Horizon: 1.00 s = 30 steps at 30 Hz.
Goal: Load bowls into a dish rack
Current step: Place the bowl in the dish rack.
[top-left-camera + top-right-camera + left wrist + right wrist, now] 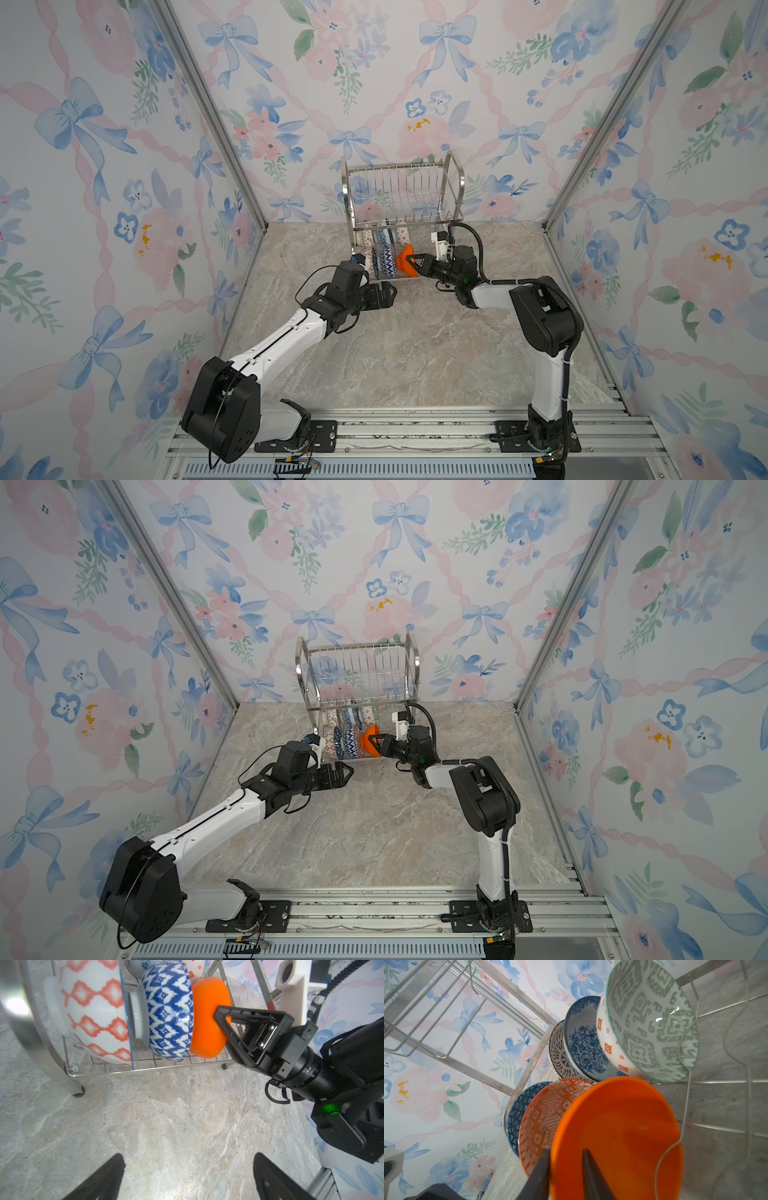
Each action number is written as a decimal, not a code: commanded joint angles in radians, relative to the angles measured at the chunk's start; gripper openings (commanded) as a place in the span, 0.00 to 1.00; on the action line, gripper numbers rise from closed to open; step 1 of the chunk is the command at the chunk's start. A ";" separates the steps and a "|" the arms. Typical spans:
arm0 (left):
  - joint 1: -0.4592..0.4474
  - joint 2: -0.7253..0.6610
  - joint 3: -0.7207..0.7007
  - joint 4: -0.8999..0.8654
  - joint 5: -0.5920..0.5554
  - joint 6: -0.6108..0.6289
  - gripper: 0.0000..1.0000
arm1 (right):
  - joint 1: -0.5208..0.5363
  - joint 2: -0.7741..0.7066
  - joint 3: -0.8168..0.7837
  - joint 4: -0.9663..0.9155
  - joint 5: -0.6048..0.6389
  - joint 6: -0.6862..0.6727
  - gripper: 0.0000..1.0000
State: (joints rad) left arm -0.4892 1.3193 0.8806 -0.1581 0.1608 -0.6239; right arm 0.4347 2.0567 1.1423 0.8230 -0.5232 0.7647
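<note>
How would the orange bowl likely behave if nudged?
The orange bowl looks glossy, so probably slippery. Standing on edge against the blue-and-white bowl, it might roll or tip. Its rim looks rigid where the right gripper straddles it.

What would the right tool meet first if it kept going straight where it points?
The plain glossy orange bowl: the right tool straddles its rim in the shiny steel wire dish rack, so going on it would probably jam against that bowl's wall almost at once.
</note>
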 commanded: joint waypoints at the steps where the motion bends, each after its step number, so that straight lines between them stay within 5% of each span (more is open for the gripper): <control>1: 0.007 -0.009 -0.012 0.005 -0.007 0.019 0.97 | 0.009 -0.051 -0.008 0.020 0.007 -0.030 0.30; 17: 0.007 -0.008 -0.015 0.006 -0.014 0.019 0.98 | 0.009 -0.074 -0.035 0.046 0.000 -0.030 0.34; 30: 0.008 -0.027 -0.020 0.005 -0.024 0.020 0.97 | 0.007 -0.133 -0.117 0.095 0.012 -0.035 0.49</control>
State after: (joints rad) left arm -0.4892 1.3182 0.8722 -0.1585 0.1528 -0.6235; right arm 0.4347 1.9808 1.0409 0.8341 -0.5190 0.7544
